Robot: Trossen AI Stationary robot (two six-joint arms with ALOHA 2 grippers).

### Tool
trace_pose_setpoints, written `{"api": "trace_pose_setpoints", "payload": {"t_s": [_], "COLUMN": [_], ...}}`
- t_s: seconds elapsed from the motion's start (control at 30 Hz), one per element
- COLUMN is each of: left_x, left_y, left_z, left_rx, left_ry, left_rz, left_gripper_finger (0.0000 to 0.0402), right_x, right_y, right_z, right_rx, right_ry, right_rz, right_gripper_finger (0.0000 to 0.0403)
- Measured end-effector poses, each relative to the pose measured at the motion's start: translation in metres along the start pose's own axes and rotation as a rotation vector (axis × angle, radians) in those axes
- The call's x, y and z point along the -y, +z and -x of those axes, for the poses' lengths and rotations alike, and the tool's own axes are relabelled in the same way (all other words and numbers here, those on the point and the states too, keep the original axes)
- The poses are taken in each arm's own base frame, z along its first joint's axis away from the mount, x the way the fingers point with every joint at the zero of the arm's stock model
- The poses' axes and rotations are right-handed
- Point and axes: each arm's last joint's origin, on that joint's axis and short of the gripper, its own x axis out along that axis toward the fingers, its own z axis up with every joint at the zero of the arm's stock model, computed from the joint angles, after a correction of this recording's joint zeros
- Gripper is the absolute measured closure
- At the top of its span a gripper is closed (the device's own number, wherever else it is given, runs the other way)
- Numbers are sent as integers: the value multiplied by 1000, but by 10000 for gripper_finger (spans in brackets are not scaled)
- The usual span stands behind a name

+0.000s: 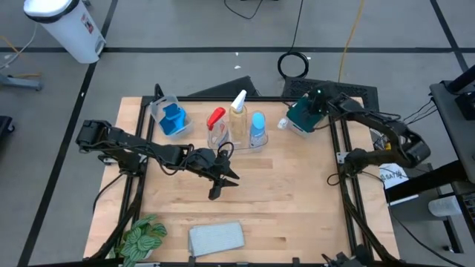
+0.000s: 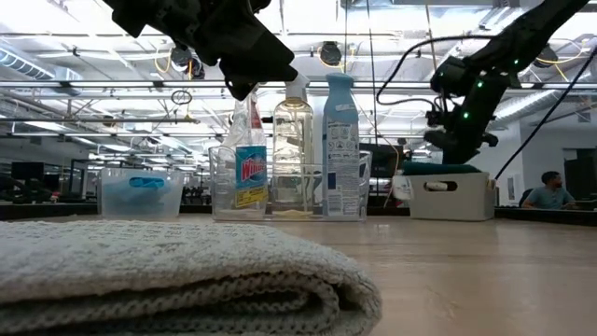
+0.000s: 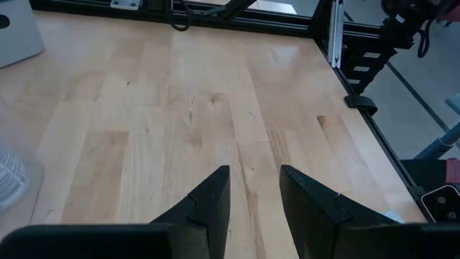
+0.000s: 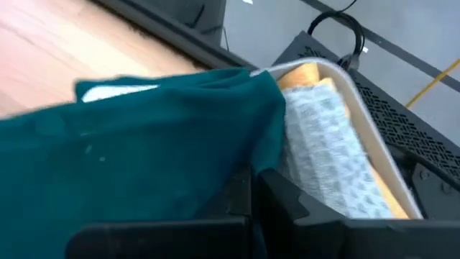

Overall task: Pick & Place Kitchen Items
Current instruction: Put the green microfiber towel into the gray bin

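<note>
At the far right grey tub [image 1: 299, 127], right pincer [image 1: 318, 105] pinches the teal cloth [image 4: 151, 151]; left pincer [image 3: 253, 205] hangs partly spread, empty, above the counter [image 1: 282, 193]

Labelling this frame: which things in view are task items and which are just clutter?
Task items:
red-trigger bottle
white-trigger bottle
blue-capped bottle
blue sponge
teal cloth
grey folded towel

Lying about:
green plant
clear tub
grey tub
white bin
</note>
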Motion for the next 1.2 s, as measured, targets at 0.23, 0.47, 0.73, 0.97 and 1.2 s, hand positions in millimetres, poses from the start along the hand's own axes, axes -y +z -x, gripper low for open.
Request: {"api": "trace_pose_setpoints", "payload": {"t_s": [0.23,0.47,0.73,0.97,1.2], "left_x": [0,0,0,0,0], "left_y": [0,0,0,0,0], "left_z": [0,0,0,0,0], "left_rx": [0,0,2,2,2], "left_ry": [0,0,16,17,17], "left_rz": [0,0,0,0,1], "left_gripper_finger": [272,272,273,272,272], "right_x": [0,0,-6,-13,-23], "right_y": [-4,-5,2,9,10], "right_z": [-21,-29,-5,29,47], "right_rx": [-75,-96,8,156,241], "right_ry": [-96,-145,-127,-93,115], "right_rz": [38,77,89,58,-55], "right_gripper_finger": [403,401,332,245,217]}}
